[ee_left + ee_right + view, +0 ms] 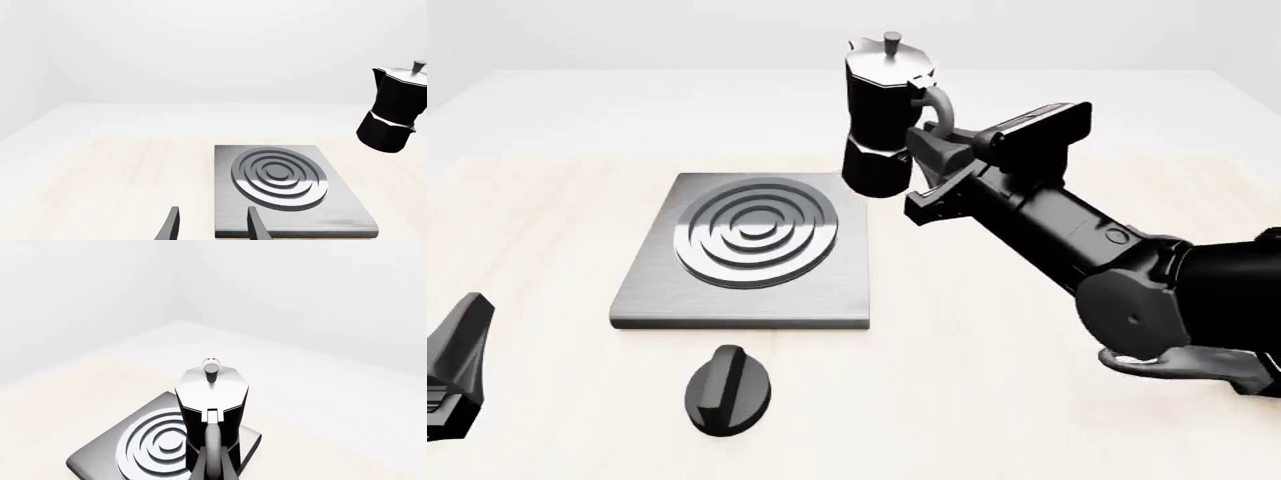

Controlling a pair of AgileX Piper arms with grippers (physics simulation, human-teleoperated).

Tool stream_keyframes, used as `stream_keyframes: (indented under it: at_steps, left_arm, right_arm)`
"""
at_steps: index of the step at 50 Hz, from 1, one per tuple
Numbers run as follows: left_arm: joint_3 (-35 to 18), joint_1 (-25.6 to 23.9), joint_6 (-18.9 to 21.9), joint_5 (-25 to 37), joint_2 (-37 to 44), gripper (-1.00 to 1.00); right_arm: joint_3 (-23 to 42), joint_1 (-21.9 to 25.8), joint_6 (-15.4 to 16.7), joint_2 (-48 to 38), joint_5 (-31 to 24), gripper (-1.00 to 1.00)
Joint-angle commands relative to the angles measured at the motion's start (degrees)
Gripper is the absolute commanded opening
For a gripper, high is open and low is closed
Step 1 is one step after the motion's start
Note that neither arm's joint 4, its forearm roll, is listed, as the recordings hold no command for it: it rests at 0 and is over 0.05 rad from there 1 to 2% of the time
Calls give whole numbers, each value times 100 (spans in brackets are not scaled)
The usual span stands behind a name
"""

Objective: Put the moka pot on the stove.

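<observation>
The moka pot (885, 115), black and faceted with a pinched waist, a glossy silver lid and a small knob on top, hangs in the air slightly tilted, just past the stove's far right corner, with the right gripper (932, 150) clamped on its curved side handle. The stove (747, 265) is a flat square slab of brushed dark-grey metal bearing raised concentric silver rings, lying on the pale wood-grain table (988, 400) with a black oval ridged knob (727, 390) near its front edge. The left gripper (212, 225) shows only two dark finger tips standing apart with nothing between them, the rest cut off, while the right wrist view shows that gripper's own finger tips on either side of the pot's handle.
</observation>
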State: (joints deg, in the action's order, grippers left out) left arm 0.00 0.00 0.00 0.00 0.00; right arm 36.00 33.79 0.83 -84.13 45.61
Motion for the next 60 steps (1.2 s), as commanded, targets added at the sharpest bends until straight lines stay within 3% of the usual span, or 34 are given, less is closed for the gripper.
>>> stream_keyframes:
  at_steps: [1,60]
  left_arm:
    - [0,0,0,0,0,100]
    - [0,0,0,0,0,100]
  right_arm:
    - [497,104,-57,-357,117,-100]
    - [2162,556,-155,-2188,223,-100]
